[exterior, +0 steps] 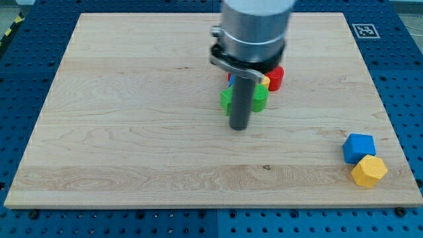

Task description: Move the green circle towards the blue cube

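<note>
Green is showing on both sides of my rod near the middle of the counter (132,132): one green block (227,100) is peeking out on the view's left of the rod and another green block (260,99) on the view's right, and the right one shows a curved side, so I can tell it is the green circle. My tip (238,127) is resting on the wood just below that pair, toward the view's bottom. A red block (275,77) is sitting just above and to the right of the green ones, with a sliver of a yellow block (265,80) wedged beside it. The arm's grey housing is covering whatever lies behind. The blue cube (359,147) is lying well apart, near the counter's lower right corner, and a yellow block (369,171) with angled faces is touching it from below. No gripper is fitted, only the rod, so nothing is being pinched.
</note>
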Motion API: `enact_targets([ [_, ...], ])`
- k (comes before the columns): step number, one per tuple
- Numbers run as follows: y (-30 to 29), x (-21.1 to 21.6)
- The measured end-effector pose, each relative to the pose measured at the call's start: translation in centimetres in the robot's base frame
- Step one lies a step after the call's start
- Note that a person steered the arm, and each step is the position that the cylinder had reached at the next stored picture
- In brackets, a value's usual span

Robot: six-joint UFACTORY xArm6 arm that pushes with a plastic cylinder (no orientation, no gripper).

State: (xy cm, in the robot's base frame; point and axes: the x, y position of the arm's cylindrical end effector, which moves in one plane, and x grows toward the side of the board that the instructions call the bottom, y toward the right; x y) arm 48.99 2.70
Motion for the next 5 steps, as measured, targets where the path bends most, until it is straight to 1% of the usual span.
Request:
enact_targets([
  [1, 0.7, -1.8],
  [2, -1.4, -1.7],
  [3, -5.6, -1.8],
  [4, -5.2, -3.0],
  [5, -5.1, -3.1],
])
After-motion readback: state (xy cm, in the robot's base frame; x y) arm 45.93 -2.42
